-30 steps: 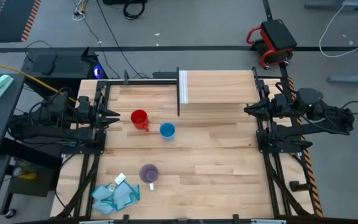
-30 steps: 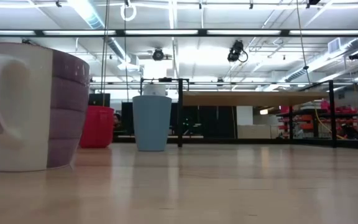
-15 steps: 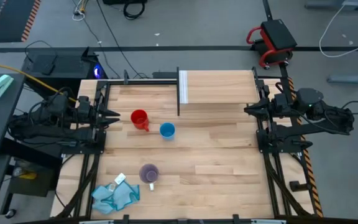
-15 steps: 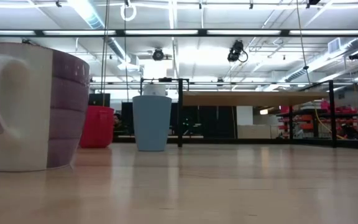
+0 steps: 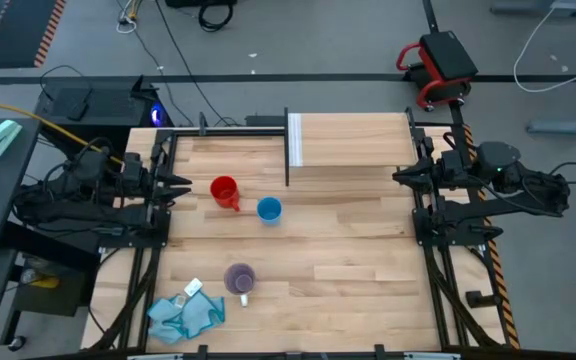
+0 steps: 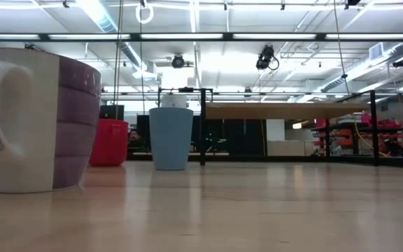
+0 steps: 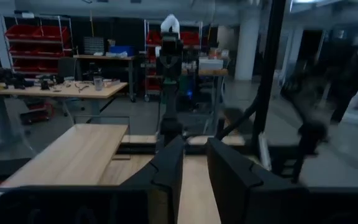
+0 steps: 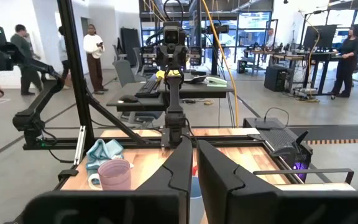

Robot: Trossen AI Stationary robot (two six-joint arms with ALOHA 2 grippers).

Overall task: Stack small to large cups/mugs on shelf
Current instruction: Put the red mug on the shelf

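Note:
In the high view the red mug (image 5: 225, 191), the light-blue cup (image 5: 269, 209) and the pale purple mug (image 5: 240, 278) each stand upright on their bases on the tabletop. The low view shows the purple mug (image 6: 37, 119) closest, with the blue cup (image 6: 171, 137) and red mug (image 6: 110, 142) behind it. The pale shelf (image 5: 353, 140), with its white strip (image 5: 295, 140) and dark upright panel (image 5: 287, 150), sits at the far edge. My left gripper (image 5: 185, 184) waits partly open at the left edge beside the red mug. My right gripper (image 5: 398, 177) waits shut at the right edge.
A teal-blue cloth (image 5: 186, 313) with a small white item lies at the near left corner. Dark frame posts run along both table sides. Bare wood (image 5: 348, 250) spreads over the right half. In the right wrist view people (image 8: 95, 53) stand in the room beyond the table.

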